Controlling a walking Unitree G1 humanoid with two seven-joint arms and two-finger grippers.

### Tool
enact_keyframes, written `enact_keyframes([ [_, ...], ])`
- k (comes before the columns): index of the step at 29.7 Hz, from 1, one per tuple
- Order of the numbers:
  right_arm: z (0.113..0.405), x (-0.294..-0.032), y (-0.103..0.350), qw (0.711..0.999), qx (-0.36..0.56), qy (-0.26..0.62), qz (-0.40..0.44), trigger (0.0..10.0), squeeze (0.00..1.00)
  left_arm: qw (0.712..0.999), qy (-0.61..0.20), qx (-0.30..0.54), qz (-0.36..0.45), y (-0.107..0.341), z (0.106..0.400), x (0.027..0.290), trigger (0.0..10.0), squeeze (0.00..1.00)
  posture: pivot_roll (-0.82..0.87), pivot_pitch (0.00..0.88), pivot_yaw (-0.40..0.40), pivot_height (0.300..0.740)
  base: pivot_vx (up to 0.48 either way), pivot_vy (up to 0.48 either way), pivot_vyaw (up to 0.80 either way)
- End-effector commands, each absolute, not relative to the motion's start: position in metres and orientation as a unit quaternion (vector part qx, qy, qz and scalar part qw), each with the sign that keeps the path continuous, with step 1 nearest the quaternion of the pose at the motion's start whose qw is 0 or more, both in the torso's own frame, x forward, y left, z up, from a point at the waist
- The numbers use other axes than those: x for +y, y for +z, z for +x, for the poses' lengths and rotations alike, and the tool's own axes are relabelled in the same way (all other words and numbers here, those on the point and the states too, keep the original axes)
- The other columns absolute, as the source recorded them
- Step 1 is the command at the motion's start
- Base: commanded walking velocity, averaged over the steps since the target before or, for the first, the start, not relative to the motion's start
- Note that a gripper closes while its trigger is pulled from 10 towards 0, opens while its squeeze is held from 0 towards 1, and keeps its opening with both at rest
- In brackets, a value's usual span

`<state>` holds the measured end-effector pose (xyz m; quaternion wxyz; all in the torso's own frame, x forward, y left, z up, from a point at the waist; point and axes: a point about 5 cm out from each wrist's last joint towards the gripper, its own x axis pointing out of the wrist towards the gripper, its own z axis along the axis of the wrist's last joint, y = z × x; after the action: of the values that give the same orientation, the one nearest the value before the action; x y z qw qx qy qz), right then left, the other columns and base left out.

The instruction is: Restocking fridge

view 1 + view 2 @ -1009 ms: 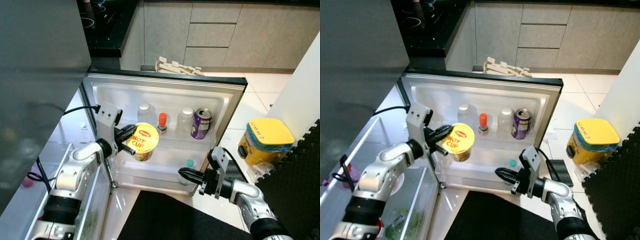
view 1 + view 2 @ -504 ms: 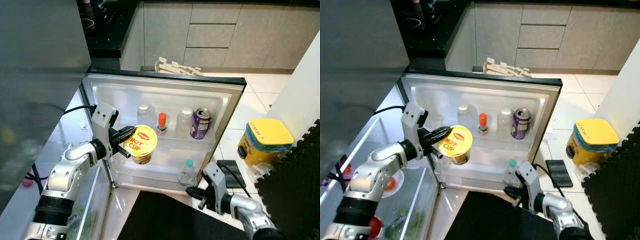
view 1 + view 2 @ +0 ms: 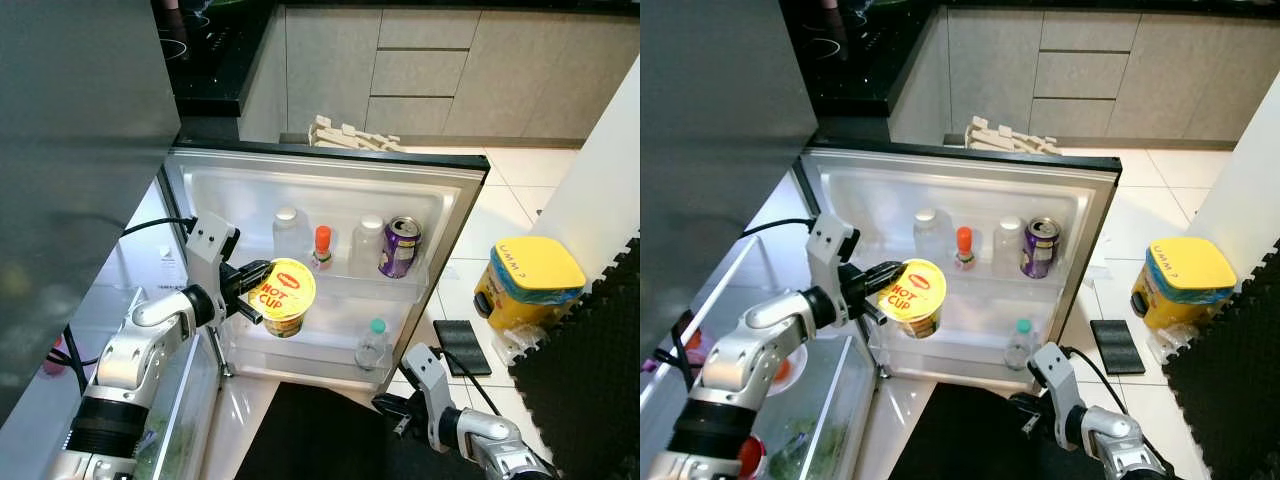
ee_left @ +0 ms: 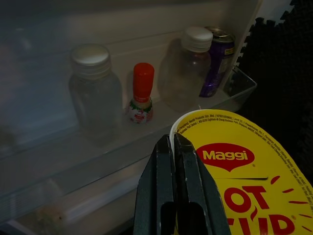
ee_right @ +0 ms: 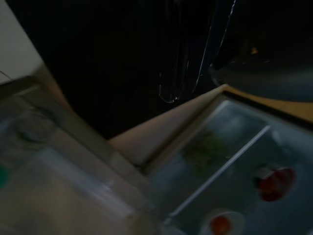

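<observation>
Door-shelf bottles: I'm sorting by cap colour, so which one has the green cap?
The small clear bottle standing alone on the lower door shelf. The upper-shelf bottles have white caps or an orange-red one.

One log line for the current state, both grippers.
left gripper: shut on yellow Maggi noodle cup | at open fridge door shelf | right gripper: low, idle

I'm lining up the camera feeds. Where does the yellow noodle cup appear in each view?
Left eye view: noodle cup left of centre, in front of the open fridge door's shelves.
Right eye view: same spot, left of centre.
Left wrist view: lower right, rim pinched by the left gripper.
Right wrist view: cannot be made out; dark and blurred.
Shared landmark: red-capped bottle on the door shelf.
</observation>
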<state>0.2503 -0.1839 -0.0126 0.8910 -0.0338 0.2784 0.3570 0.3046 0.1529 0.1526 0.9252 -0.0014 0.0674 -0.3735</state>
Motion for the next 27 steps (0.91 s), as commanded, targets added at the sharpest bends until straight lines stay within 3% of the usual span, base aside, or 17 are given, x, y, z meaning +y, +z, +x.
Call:
enact_keyframes([
  [1, 0.248, -0.184, -0.017, 0.889, 0.290, 0.351, -0.046, 10.0, 0.00, 0.924, -0.375, 0.078, 0.002, 0.149, 0.303, 0.152, 10.0, 0.00, 0.06, 0.020, 0.004, 0.740, 0.000, 0.000, 0.00],
  [6, 0.245, -0.184, -0.020, 0.886, 0.296, 0.353, -0.048, 10.0, 0.00, 0.927, -0.369, 0.075, 0.002, 0.149, 0.305, 0.153, 10.0, 0.00, 0.06, 0.016, 0.004, 0.740, 0.000, 0.000, 0.00],
  [11, 0.245, -0.182, -0.020, 0.885, 0.296, 0.357, -0.047, 10.0, 0.00, 0.931, -0.359, 0.068, 0.002, 0.151, 0.307, 0.151, 10.0, 0.00, 0.06, 0.016, 0.004, 0.740, 0.000, 0.000, -0.80],
  [27, 0.249, -0.174, -0.019, 0.885, 0.286, 0.363, -0.052, 10.0, 0.00, 0.944, -0.327, 0.044, 0.008, 0.158, 0.317, 0.151, 10.0, 0.00, 0.06, 0.002, 0.008, 0.740, 0.000, 0.000, 0.00],
])
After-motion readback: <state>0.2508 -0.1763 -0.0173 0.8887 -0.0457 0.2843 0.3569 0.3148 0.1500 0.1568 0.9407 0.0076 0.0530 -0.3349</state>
